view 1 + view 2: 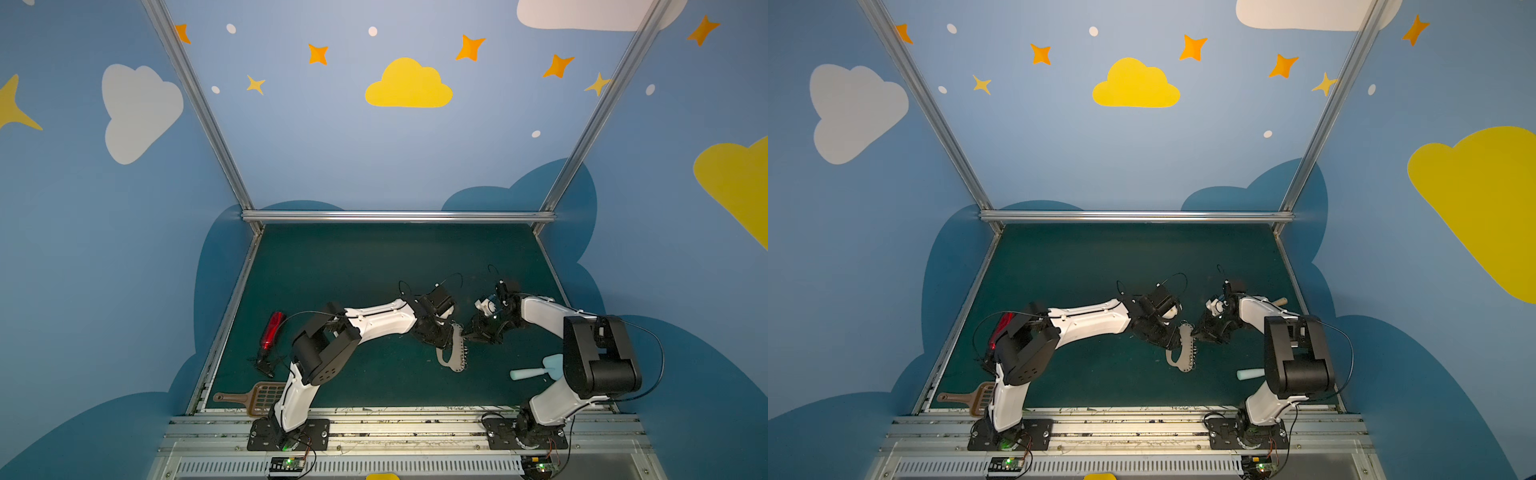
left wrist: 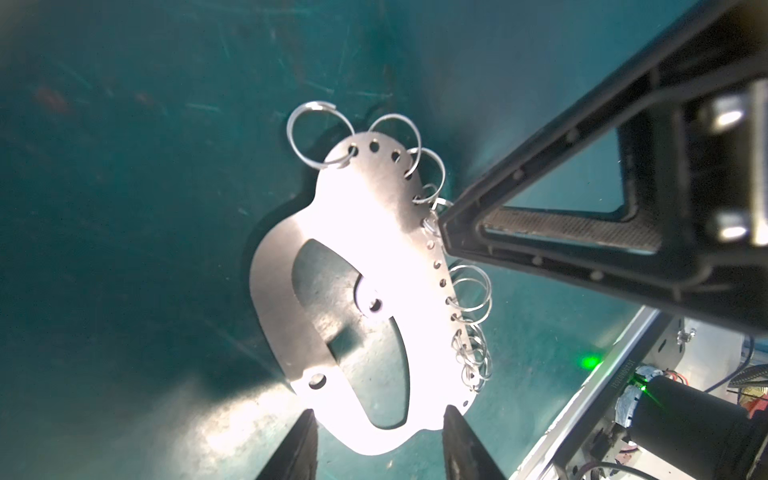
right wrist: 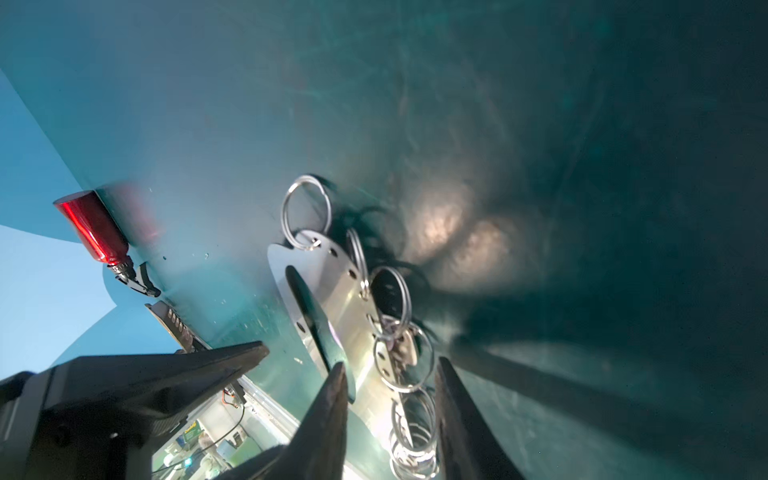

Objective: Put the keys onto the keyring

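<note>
1. We find the flat grey half-moon metal keyring plate [image 2: 365, 232], with its oblong cutout and row of rim holes, just right of the middle of the dark green worktop [image 1: 374, 270]. In both top views it lies flat between the 2 arms [image 1: 456, 353] [image 1: 1183, 353]. The left wrist view shows a shadow on the mat beneath its far end.

2. The left gripper [image 2: 378, 415] is closed part-way across the near end of the keyring plate. Both black fingers [image 2: 297, 449] bracket that end.

3. The small silver split rings [image 2: 473, 353] hang along the plate's rim on the side facing the right arm.

4. The right gripper [image 3: 390, 363] meets that rim. Its jaws stand partly apart and straddle the rim, with several rings in the gap. We see no pad clamped on a ring. In the left wrist view 1 right fingertip [image 2: 453, 232] sits against the rim holes.

5. A small pale oblong piece [image 3: 405, 349] lies among the rings between the right jaws. We cannot tell whether it is a key head.

6. The red oblong gadget [image 1: 272, 330] lies near the worktop's left edge. The brown slotted plastic scoop [image 1: 257, 397] lies at the front left corner. The pale blue plastic spatula [image 1: 536, 372] lies near the right edge, partly behind the right arm.
</note>
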